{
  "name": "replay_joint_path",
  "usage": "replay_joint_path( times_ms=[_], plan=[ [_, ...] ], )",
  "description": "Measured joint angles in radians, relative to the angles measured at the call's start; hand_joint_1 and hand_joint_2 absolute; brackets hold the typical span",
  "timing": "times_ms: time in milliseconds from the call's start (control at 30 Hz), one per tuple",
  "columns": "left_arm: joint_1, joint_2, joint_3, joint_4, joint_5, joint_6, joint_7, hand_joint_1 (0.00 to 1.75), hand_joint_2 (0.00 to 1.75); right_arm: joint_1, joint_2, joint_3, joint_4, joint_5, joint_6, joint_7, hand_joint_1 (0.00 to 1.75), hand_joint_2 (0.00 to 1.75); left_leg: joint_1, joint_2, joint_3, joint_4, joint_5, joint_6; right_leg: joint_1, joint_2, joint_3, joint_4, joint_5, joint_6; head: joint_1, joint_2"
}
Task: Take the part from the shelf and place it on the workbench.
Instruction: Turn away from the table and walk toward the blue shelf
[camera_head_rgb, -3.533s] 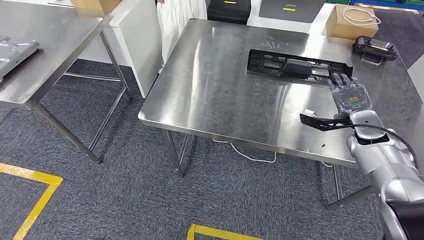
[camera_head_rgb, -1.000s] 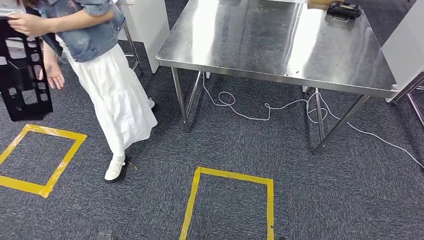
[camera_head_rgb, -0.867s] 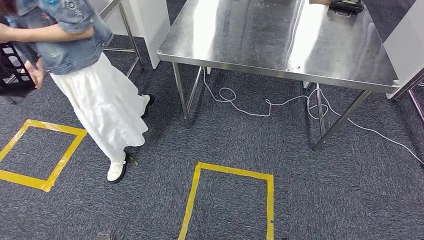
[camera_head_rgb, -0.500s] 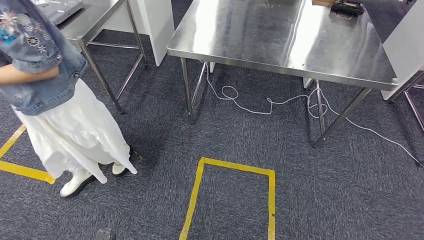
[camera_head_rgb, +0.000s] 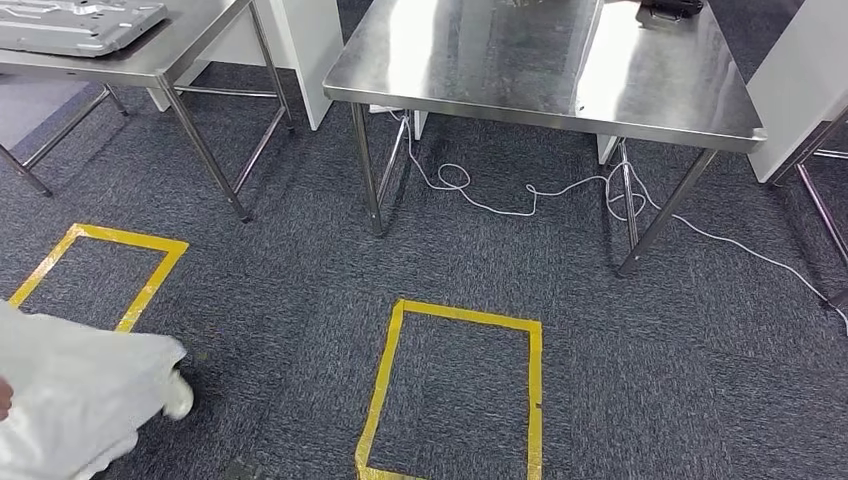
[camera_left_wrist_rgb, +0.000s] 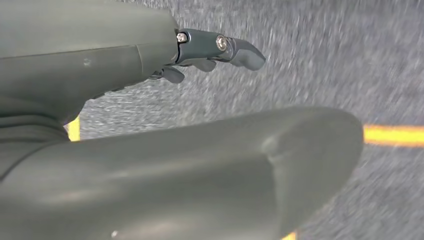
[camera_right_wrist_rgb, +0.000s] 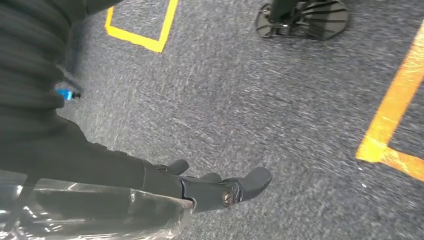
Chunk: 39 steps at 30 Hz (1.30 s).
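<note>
Between steps, judging by the floor-facing wrist views: left hand (camera_left_wrist_rgb: 210, 50) and right hand (camera_right_wrist_rgb: 220, 187) hang over grey carpet, fingers apart, grasping nothing. Steel workbench (camera_head_rgb: 480, 90) ahead; no part on its visible surface. Next: locate shelf, fetch part

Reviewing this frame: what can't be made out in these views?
- Dark device on the workbench: head view, cut off by the top edge.
- Person: head view, cropped at the lower-left corner.
- Left hand: left wrist view, the nearest finger hides most of the others.
- Right hand: right wrist view, a clear cover hides part.
</note>
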Motion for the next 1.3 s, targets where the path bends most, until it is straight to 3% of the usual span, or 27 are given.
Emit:
replay_joint_path(
  times_ms=[33, 67, 100, 167, 200, 233, 300, 367, 400, 467, 533, 567, 600, 667, 700, 767, 833, 867, 933, 1000, 1033, 1067, 1100, 1200, 1233, 1300],
  plan=[
    [0.001, 0.0, -0.007, 0.0, -0.005, -0.004, 0.007, 0.0, 0.0, 0.001, 0.0, 0.0, 0.0, 0.002, 0.004, 0.0, 0.0, 1.75, 0.002, -0.001, 0.001, 0.032, -0.005, -0.002, 0.002, 0.0, -0.01, 0.003, 0.008, 0.001, 0.0, 0.0],
    [0.002, 0.0, -0.012, 0.0, -0.007, -0.006, 0.012, 0.0, 0.0, 0.002, 0.0, -0.001, 0.0, 0.003, 0.006, 0.0, 0.0, 1.75, 0.003, -0.001, 0.021, 0.027, 0.008, -0.003, 0.003, 0.0, -0.02, 0.008, 0.014, 0.003, 0.0, 0.0],
    [0.003, 0.001, -0.016, 0.001, -0.008, -0.007, 0.016, 0.0, 0.0, 0.004, 0.0, -0.002, 0.0, 0.005, 0.007, 0.0, 0.0, 1.75, 0.005, -0.001, 0.062, -0.02, 0.033, -0.002, 0.003, 0.001, -0.031, 0.013, 0.019, 0.006, 0.0, 0.0],
    [0.004, 0.003, -0.02, 0.001, -0.009, -0.006, 0.019, 0.0, 0.0, 0.005, 0.0, -0.004, 0.001, 0.009, 0.007, 0.0, 0.0, 1.75, 0.005, -0.003, 0.163, -0.165, 0.066, 0.005, 0.005, 0.003, -0.047, 0.025, 0.026, 0.014, -0.001, 0.0],
    [0.005, 0.004, -0.023, 0.001, -0.01, -0.006, 0.019, 0.0, 0.0, 0.005, 0.001, -0.006, 0.001, 0.011, 0.007, 0.001, 0.0, 1.75, 0.003, -0.005, 0.196, -0.219, 0.071, 0.01, 0.006, 0.003, -0.053, 0.029, 0.029, 0.02, 0.0, 0.0],
    [0.005, 0.005, -0.025, 0.001, -0.011, -0.007, 0.019, 0.0, 0.0, 0.005, 0.001, -0.006, 0.001, 0.013, 0.006, 0.003, 0.0, 1.75, 0.0, -0.006, 0.21, -0.246, 0.069, 0.015, 0.007, 0.003, -0.057, 0.031, 0.034, 0.027, 0.0, 0.0],
    [0.008, 0.005, -0.03, 0.001, -0.014, -0.007, 0.019, 0.0, 0.0, 0.004, 0.001, -0.008, 0.001, 0.016, 0.004, 0.005, 0.0, 1.75, -0.006, -0.006, 0.205, -0.256, 0.077, 0.027, 0.009, 0.002, -0.063, 0.027, 0.045, 0.045, 0.0, 0.0],
    [0.009, 0.004, -0.034, 0.001, -0.015, -0.007, 0.019, 0.0, 0.0, 0.004, 0.0, -0.01, 0.001, 0.017, 0.004, 0.007, 0.0, 1.75, -0.006, -0.002, 0.195, -0.269, 0.097, 0.044, 0.01, 0.002, -0.08, 0.046, 0.032, 0.051, 0.002, 0.0],
    [0.009, 0.003, -0.034, 0.001, -0.016, -0.007, 0.02, 0.0, 0.0, 0.004, 0.0, -0.011, 0.001, 0.017, 0.004, 0.008, 0.0, 1.75, -0.005, 0.0, 0.187, -0.275, 0.109, 0.053, 0.011, 0.003, -0.098, 0.079, 0.005, 0.047, 0.002, 0.0],
    [0.009, 0.002, -0.035, 0.001, -0.016, -0.007, 0.02, 0.0, 0.0, 0.004, 0.0, -0.014, 0.002, 0.017, 0.004, 0.009, 0.0, 1.75, -0.007, 0.002, 0.163, -0.277, 0.128, 0.062, 0.008, 0.003, -0.149, 0.203, -0.074, 0.033, 0.004, 0.0],
    [0.009, 0.002, -0.035, 0.001, -0.017, -0.007, 0.02, 0.0, 0.0, 0.005, -0.001, -0.015, 0.002, 0.018, 0.004, 0.009, 0.0, 1.75, -0.01, 0.004, 0.137, -0.276, 0.147, 0.063, 0.007, 0.003, -0.178, 0.311, -0.116, 0.039, 0.004, 0.0],
    [0.009, 0.002, -0.035, 0.001, -0.018, -0.007, 0.02, 0.0, 0.0, 0.005, -0.001, -0.015, 0.002, 0.018, 0.004, 0.009, 0.0, 1.75, -0.01, 0.004, 0.125, -0.276, 0.156, 0.061, 0.006, 0.003, -0.167, 0.316, -0.109, 0.049, 0.004, 0.0],
    [0.009, 0.001, -0.035, 0.001, -0.018, -0.007, 0.02, 0.0, 0.0, 0.005, -0.002, -0.016, 0.002, 0.018, 0.004, 0.009, 0.0, 1.75, -0.011, 0.004, 0.114, -0.275, 0.165, 0.058, 0.006, 0.003, -0.134, 0.281, -0.089, 0.06, 0.005, 0.0],
    [0.009, 0.0, -0.036, 0.001, -0.019, -0.007, 0.019, 0.0, 0.0, 0.003, -0.003, -0.016, 0.002, 0.02, 0.004, 0.009, 0.0, 1.75, -0.013, 0.004, 0.097, -0.273, 0.18, 0.048, 0.005, 0.003, -0.027, 0.126, -0.052, 0.07, 0.006, 0.0],
    [0.009, 0.0, -0.036, 0.001, -0.019, -0.007, 0.018, 0.0, 0.0, 0.001, -0.004, -0.016, 0.002, 0.022, 0.004, 0.008, 0.0, 1.75, -0.015, 0.005, 0.091, -0.272, 0.188, 0.042, 0.008, 0.005, 0.016, 0.06, -0.044, 0.067, 0.004, 0.0],
    [0.009, 0.0, -0.036, 0.001, -0.019, -0.005, 0.016, 0.0, 0.0, 0.001, -0.004, -0.016, 0.002, 0.026, 0.005, 0.007, 0.0, 1.75, -0.019, 0.005, 0.085, -0.268, 0.2, 0.032, 0.014, 0.01, 0.046, -0.002, -0.045, 0.053, 0.003, 0.0],
    [0.009, 0.0, -0.036, 0.001, -0.019, -0.002, 0.014, 0.0, 0.0, 0.003, -0.004, -0.016, 0.002, 0.029, 0.005, 0.005, 0.0, 1.75, -0.016, 0.004, 0.08, -0.262, 0.205, 0.023, 0.008, 0.011, 0.029, 0.002, -0.038, 0.039, 0.001, 0.0],
    [0.01, 0.001, -0.036, 0.001, -0.019, -0.001, 0.014, 0.0, 0.0, 0.003, -0.004, -0.016, 0.003, 0.03, 0.005, 0.005, 0.0, 1.75, -0.014, 0.002, 0.072, -0.248, 0.188, 0.018, 0.004, 0.01, 0.024, 0.003, -0.031, 0.028, 0.0, 0.0],
    [0.011, 0.002, -0.036, 0.001, -0.019, 0.001, 0.014, 0.0, 0.0, 0.003, -0.004, -0.016, 0.003, 0.03, 0.006, 0.004, 0.0, 1.75, -0.008, 0.0, 0.042, -0.165, 0.108, 0.009, -0.002, 0.006, 0.012, 0.003, -0.015, 0.005, -0.002, 0.0],
    [0.012, 0.001, -0.036, 0.001, -0.019, 0.002, 0.014, 0.0, 0.0, 0.004, -0.005, -0.016, 0.003, 0.031, 0.006, 0.004, 0.0, 1.75, -0.005, -0.001, 0.005, -0.03, 0.018, 0.0, 0.004, 0.004, -0.003, 0.005, 0.0, -0.005, -0.003, 0.0],
    [0.012, 0.002, -0.036, 0.001, -0.019, 0.002, 0.014, 0.0, 0.0, 0.005, -0.005, -0.016, 0.003, 0.031, 0.006, 0.004, 0.0, 1.75, -0.003, -0.001, -0.001, 0.017, -0.001, -0.002, 0.007, 0.003, -0.01, 0.007, 0.007, -0.005, -0.003, 0.0],
    [0.012, 0.002, -0.036, 0.001, -0.019, 0.002, 0.014, 0.0, 0.0, 0.006, -0.005, -0.016, 0.003, 0.031, 0.006, 0.004, 0.0, 1.75, -0.002, -0.001, 0.01, 0.027, 0.0, -0.003, 0.008, 0.003, -0.019, 0.009, 0.013, -0.004, -0.003, 0.0],
    [0.012, 0.002, -0.036, 0.001, -0.02, 0.002, 0.014, 0.0, 0.0, 0.007, -0.005, -0.016, 0.003, 0.031, 0.007, 0.004, 0.0, 1.75, -0.001, -0.001, 0.042, -0.003, 0.018, -0.001, 0.01, 0.004, -0.027, 0.012, 0.017, -0.001, -0.003, 0.0],
    [0.01, 0.003, -0.036, 0.001, -0.022, 0.002, 0.014, 0.0, 0.0, 0.008, -0.004, -0.016, 0.003, 0.031, 0.008, 0.002, 0.0, 1.75, -0.003, -0.006, 0.182, -0.207, 0.074, 0.015, 0.012, 0.005, -0.042, 0.021, 0.026, 0.008, -0.003, 0.0],
    [0.009, 0.004, -0.036, 0.001, -0.024, 0.001, 0.013, 0.0, 0.0, 0.007, -0.003, -0.016, 0.003, 0.031, 0.008, 0.002, 0.0, 1.75, -0.007, -0.007, 0.205, -0.246, 0.08, 0.02, 0.013, 0.005, -0.045, 0.022, 0.03, 0.014, -0.003, 0.0],
    [0.008, 0.005, -0.036, 0.001, -0.026, 0.0, 0.013, 0.0, 0.0, 0.006, -0.002, -0.016, 0.003, 0.031, 0.009, 0.0, 0.0, 1.75, -0.014, -0.007, 0.206, -0.261, 0.087, 0.029, 0.014, 0.005, -0.049, 0.02, 0.041, 0.03, -0.004, 0.0]
  ],
)
